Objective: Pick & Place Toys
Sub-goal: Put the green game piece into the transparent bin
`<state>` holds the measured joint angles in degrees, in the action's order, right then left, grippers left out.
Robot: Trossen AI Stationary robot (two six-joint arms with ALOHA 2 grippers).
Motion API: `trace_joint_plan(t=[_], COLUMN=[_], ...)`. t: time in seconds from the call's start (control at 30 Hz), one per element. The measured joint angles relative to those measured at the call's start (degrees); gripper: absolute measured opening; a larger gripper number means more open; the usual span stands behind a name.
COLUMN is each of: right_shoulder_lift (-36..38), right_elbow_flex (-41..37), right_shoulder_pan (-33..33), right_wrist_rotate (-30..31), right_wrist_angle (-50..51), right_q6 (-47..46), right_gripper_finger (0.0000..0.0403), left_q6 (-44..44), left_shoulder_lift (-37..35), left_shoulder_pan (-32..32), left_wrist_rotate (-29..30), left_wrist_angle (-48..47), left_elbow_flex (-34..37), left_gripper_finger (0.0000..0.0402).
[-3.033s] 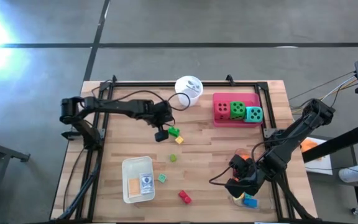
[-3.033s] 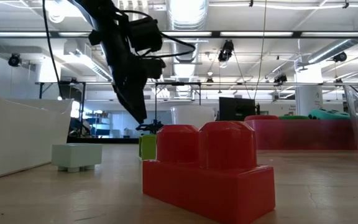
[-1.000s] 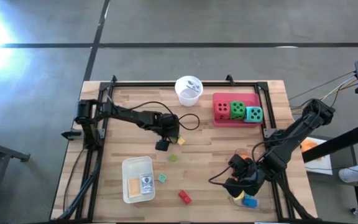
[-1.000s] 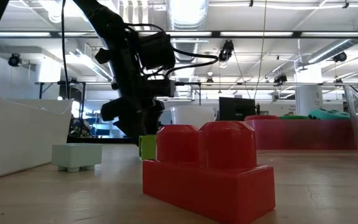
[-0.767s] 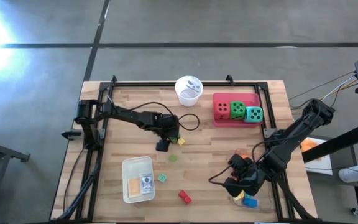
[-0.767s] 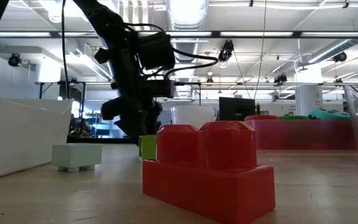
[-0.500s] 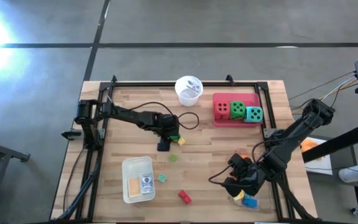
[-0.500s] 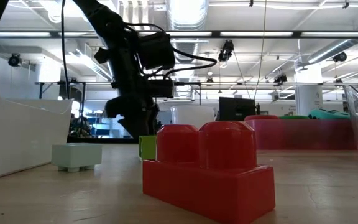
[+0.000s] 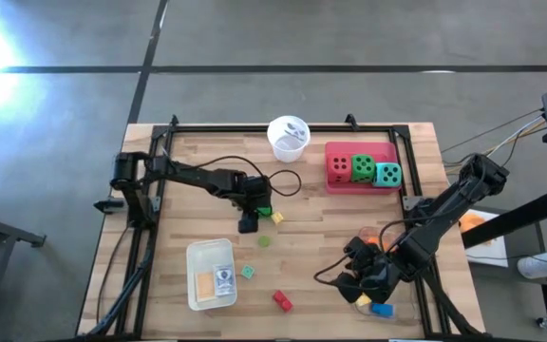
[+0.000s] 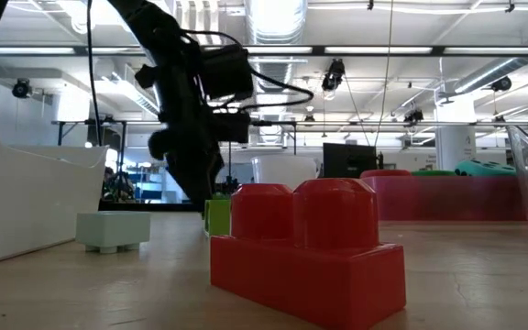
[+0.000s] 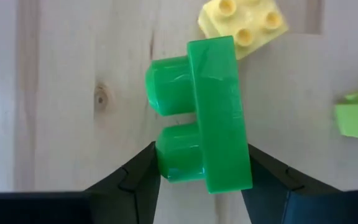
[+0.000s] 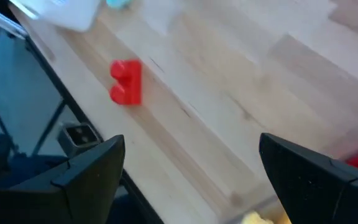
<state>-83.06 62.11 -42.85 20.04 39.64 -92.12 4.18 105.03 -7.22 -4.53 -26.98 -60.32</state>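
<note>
A green brick lies on its side on the wooden table, left of centre. My left gripper comes down on it and is shut on it; the low view shows the gripper reaching the table beside the brick. A yellow brick lies just beyond. My right gripper hovers open over the table's near right part, holding nothing. A red brick lies on the table ahead of it. My left gripper pinches the green brick's near end between its two fingers, one on the studded side and one on the flat side. The fingers come steeply from above. The brick lies on the table, studs pointing sideways.
A pale green brick, a small green one and the red brick lie near the middle. A white tray holds cards. A pink tray holds three dice. A white cup stands at the far edge, and a clear tray with bricks at the near right.
My left gripper has come down and toward the near side onto the green brick and closed on it. The brick has shifted a little toward the near side.
</note>
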Motion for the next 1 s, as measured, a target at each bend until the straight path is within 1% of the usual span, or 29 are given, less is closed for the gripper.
trace_joint_plan(t=[0.1,0.2,0.3,0.4,0.5,0.67,0.73,0.87,1.0], right_shoulder_lift=[-0.16,-0.16,-0.16,-0.16,-0.16,-0.16,-0.16,-0.16,-0.35], right_elbow_flex=[0.02,0.29,0.77,2.02,3.31,5.41,6.76,10.53,14.69], right_shoulder_pan=[0.00,0.11,0.48,1.80,4.47,10.48,12.80,16.55,19.57], right_wrist_rotate=[3.56,8.80,15.26,19.10,19.95,20.08,20.10,19.90,17.98], right_wrist_angle=[-1.29,-2.50,-2.66,-3.00,-3.79,-10.19,-12.23,-12.91,-15.76], right_q6=[0.67,0.82,0.91,3.87,7.51,15.08,17.52,19.56,24.60], right_gripper_finger=[0.0363,0.0363,0.0363,0.0363,0.0363,0.0363,0.0363,0.0363,0.0363], left_q6=[-0.19,-0.99,-2.19,-6.00,-11.82,-22.00,-25.63,-30.99,-35.67], left_shoulder_lift=[-2.15,-4.66,-7.98,-11.43,-15.16,-20.94,-22.75,-25.48,-27.01], left_shoulder_pan=[0.00,0.00,0.02,0.02,0.07,1.10,1.75,2.65,3.45], left_wrist_rotate=[-0.46,-2.47,-7.54,-14.09,-19.20,-26.17,-28.11,-29.64,-29.82], left_wrist_angle=[-0.67,-1.73,-1.78,-0.85,1.27,8.20,10.67,15.32,20.34], left_elbow_flex=[0.00,0.00,-0.06,-0.06,-0.06,-0.10,-0.10,-0.10,-0.26], left_gripper_finger=[0.0179,0.0178,0.0178,0.0178,0.0178,0.0178,0.0178,0.0178,0.0178])
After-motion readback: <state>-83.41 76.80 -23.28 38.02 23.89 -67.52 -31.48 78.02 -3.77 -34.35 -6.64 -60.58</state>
